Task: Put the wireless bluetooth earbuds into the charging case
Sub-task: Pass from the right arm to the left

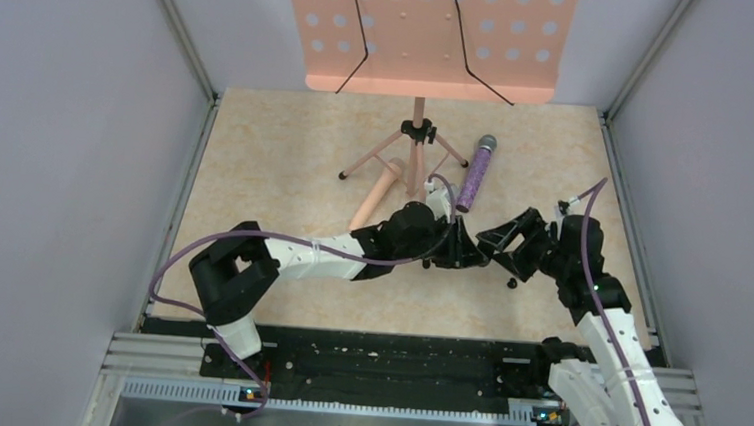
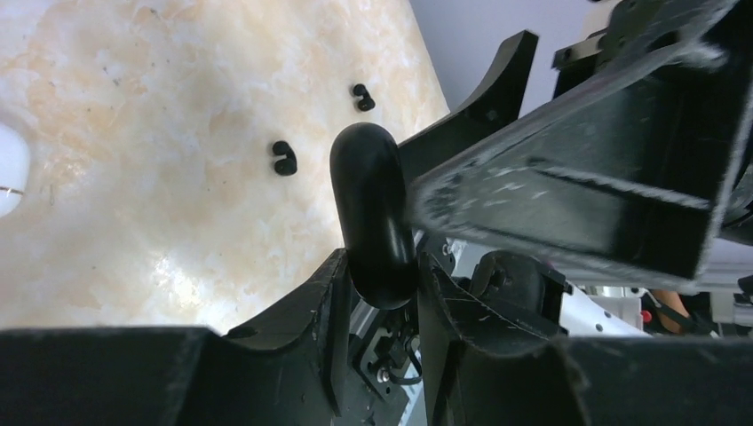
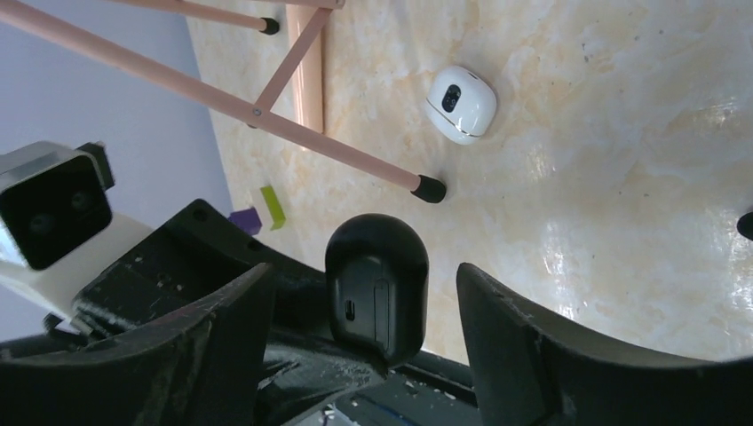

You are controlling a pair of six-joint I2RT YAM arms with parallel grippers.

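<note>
L gripper (image 2: 380, 275) is pinching the small smooth black oval charging case (image 2: 368, 195) by its lower end and holding it off the beige marbled tabletop (image 2: 133, 222). The lid looks closed. R gripper (image 3: 364, 275) is spread wide, one finger on either side of the case. Neither finger is touching it.

A white rounded piece w/ a dark oval window (image 3: 460, 104) lies on the table beyond the case, probably another earbud case. It sits near the black rubber foot of the pink metal stand leg (image 3: 431, 187). Buds not made out. Two tiny black hook-shaped bits (image 2: 284, 158) also lie beyond the case; can't tell what they are.

Step looks like prepping the case, nothing inserted yet. Next: R needs to close on the case before L lets go, then go for a bud. The smooth shell could slip.
</note>
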